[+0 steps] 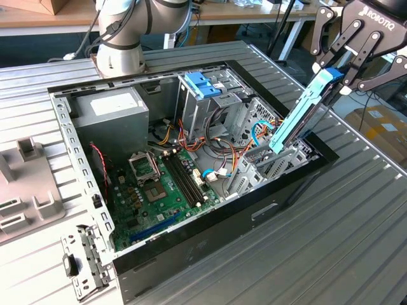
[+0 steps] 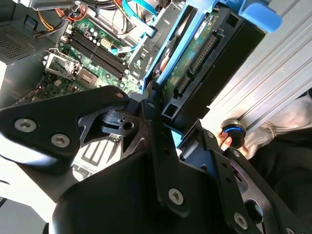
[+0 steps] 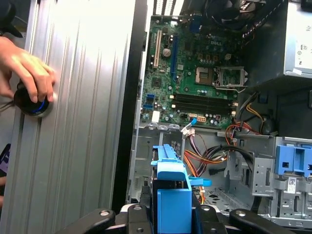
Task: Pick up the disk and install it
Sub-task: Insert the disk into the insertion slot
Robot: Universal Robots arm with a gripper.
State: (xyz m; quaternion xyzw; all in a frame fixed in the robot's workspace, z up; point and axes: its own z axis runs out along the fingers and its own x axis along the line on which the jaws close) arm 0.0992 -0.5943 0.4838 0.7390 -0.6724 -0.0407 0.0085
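My gripper point(image 1: 334, 79) hangs over the right end of the open computer case point(image 1: 210, 222) in the exterior view, shut on the top end of the disk point(image 1: 299, 117). The disk is a flat drive in a blue plastic bracket. It slants steeply, and its lower end reaches the grey metal bay point(image 1: 273, 162) at the case's right end. In the second wrist view the disk point(image 2: 195, 53) shows its green circuit side beyond the black fingers point(image 2: 151, 122). In the first wrist view its blue bracket point(image 3: 170, 195) stands over the bay floor.
Inside the case lie the green motherboard point(image 1: 159, 184), a grey power-supply box point(image 1: 114, 111), a drive cage with blue latches point(image 1: 203, 86) and loose cables. A person's hand point(image 3: 29, 73) rests on a round knob point(image 3: 31, 105) on the ribbed table beside the case. The arm's base point(image 1: 121, 38) stands behind.
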